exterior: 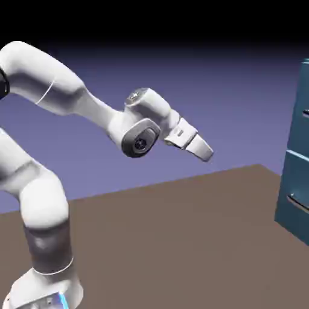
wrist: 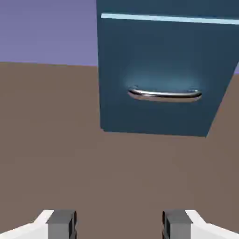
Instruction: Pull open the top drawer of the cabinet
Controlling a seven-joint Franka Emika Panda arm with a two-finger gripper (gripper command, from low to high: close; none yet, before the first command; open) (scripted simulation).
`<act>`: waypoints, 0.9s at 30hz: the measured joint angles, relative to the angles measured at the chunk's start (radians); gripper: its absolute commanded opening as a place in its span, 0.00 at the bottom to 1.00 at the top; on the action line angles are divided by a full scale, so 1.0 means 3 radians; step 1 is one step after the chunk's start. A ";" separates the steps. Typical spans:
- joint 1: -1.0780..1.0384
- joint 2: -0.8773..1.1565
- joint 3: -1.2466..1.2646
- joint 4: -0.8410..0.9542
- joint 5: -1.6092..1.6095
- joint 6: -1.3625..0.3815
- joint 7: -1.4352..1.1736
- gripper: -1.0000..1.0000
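Note:
The teal-blue cabinet (exterior: 296, 175) stands at the exterior view's right edge, cut off by the frame. Its highest panel, the top drawer (exterior: 303, 90), shows only as a narrow strip with a bit of pale handle. My gripper (exterior: 206, 153) hangs in mid-air well to the left of the cabinet, pointing toward it and slightly down. In the hand view the gripper (wrist: 119, 226) is open, with only bare table between the grey fingertips (wrist: 61, 223). Ahead is the cabinet (wrist: 116, 70), showing its lowest drawer front with a pale bar handle (wrist: 164, 94). The top drawer is mostly out of the hand view.
A brown table (exterior: 169, 241) stretches from the robot's base to the foot of the cabinet. A pale seam (wrist: 168, 18) marks the upper edge of the lowest drawer front. The backdrop is plain blue-violet.

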State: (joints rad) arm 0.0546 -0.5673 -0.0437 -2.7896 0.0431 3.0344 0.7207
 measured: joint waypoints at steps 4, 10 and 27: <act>0.0471 0.0029 -0.0483 0.0226 0.0477 -0.0029 -0.0224 0.50; 0.1178 0.0074 -0.1208 0.0564 0.1192 -0.0072 -0.0561 0.50; 0.3180 0.0199 -0.3262 0.1524 0.3218 -0.0195 -0.1515 0.50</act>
State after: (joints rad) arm 1.0086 -0.5077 -1.0222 -2.3324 1.0086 2.9758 0.2662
